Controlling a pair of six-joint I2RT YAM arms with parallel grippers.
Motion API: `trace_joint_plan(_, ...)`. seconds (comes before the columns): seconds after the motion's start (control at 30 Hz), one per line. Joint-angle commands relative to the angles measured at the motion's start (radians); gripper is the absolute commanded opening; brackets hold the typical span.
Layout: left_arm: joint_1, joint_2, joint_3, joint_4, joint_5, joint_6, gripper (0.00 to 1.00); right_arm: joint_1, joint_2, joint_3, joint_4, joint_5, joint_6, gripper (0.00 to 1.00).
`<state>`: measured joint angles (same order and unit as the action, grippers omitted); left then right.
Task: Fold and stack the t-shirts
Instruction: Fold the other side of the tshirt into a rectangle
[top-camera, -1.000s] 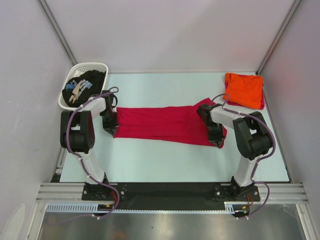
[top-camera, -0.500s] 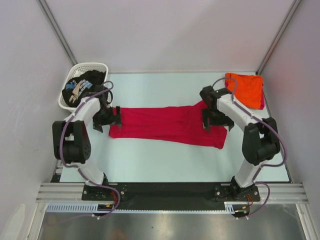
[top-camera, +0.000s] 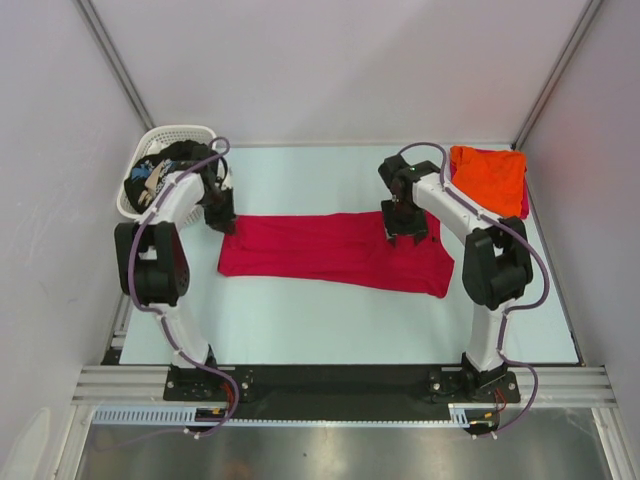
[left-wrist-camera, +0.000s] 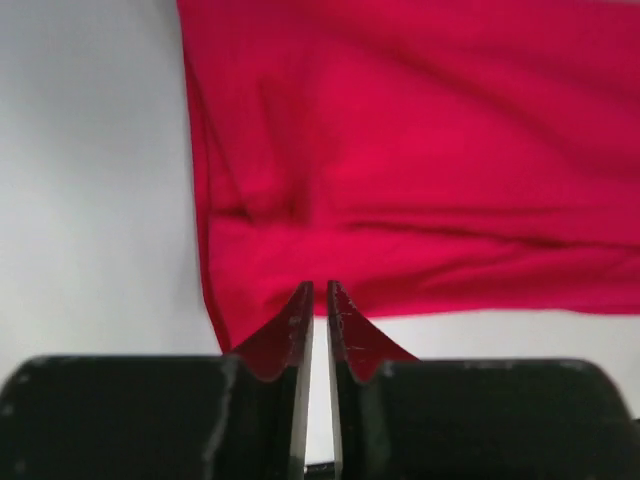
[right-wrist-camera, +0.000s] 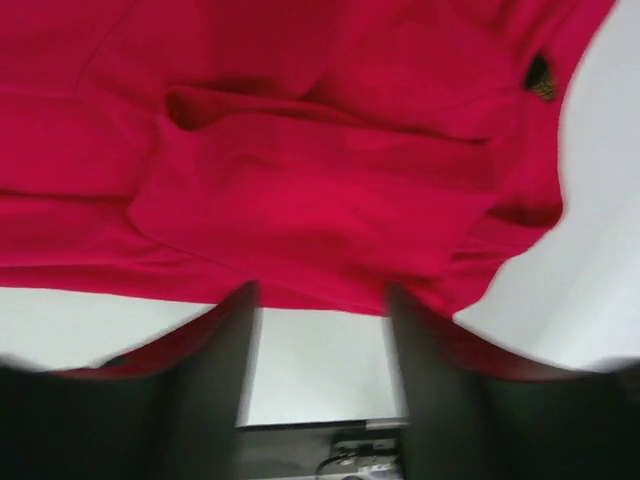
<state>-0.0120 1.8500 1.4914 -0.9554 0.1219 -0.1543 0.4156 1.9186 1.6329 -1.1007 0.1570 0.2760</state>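
Observation:
A crimson-red t-shirt lies flat in a long strip across the middle of the table. My left gripper hovers at its far left corner. In the left wrist view the jaws stand all but shut, a thin slit apart with only table showing through, above the red cloth. My right gripper is over the shirt's far right edge, open. In the right wrist view its fingers frame bare table just short of the red cloth. An orange t-shirt lies folded at the back right.
A white lattice basket at the back left holds a black printed t-shirt, close behind my left arm. A red layer peeks out under the orange one. Pale table shows in front of the red shirt. Walls close in on both sides.
Both grippers have let go of the red shirt's ends and moved from its near side to its far edge. Both jaws opened wide; the left has since closed again.

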Motion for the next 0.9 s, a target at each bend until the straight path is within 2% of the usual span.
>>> trace_joint_plan(0.0, -0.023, 0.099, 0.248, -0.038, 0.062, 0.025, 0.00, 0.006, -0.020, 0.018, -0.001, -0.097, 0.021, 0.32)
trace_joint_plan(0.03, -0.028, 0.118, 0.285, -0.043, 0.074, 0.028, 0.00, 0.005, -0.023, 0.015, 0.008, -0.131, 0.028, 0.00)
trace_joint_plan(0.17, -0.066, 0.198, 0.455, -0.063, 0.116, 0.036, 0.00, 0.008, 0.003, 0.036, 0.019, -0.249, 0.034, 0.00)
trace_joint_plan(0.3, -0.162, 0.242, 0.478, -0.011, 0.143, 0.056, 0.01, 0.017, 0.011, 0.024, 0.010, -0.301, 0.038, 0.00)
trace_joint_plan(0.6, -0.383, 0.359, 0.463, 0.055, 0.117, 0.013, 0.00, 0.017, -0.007, -0.128, 0.028, -0.275, 0.110, 0.00)
trace_joint_plan(0.87, -0.450, 0.463, 0.578, 0.075, 0.114, -0.017, 0.00, 0.015, -0.017, -0.223, 0.064, -0.241, 0.175, 0.00)
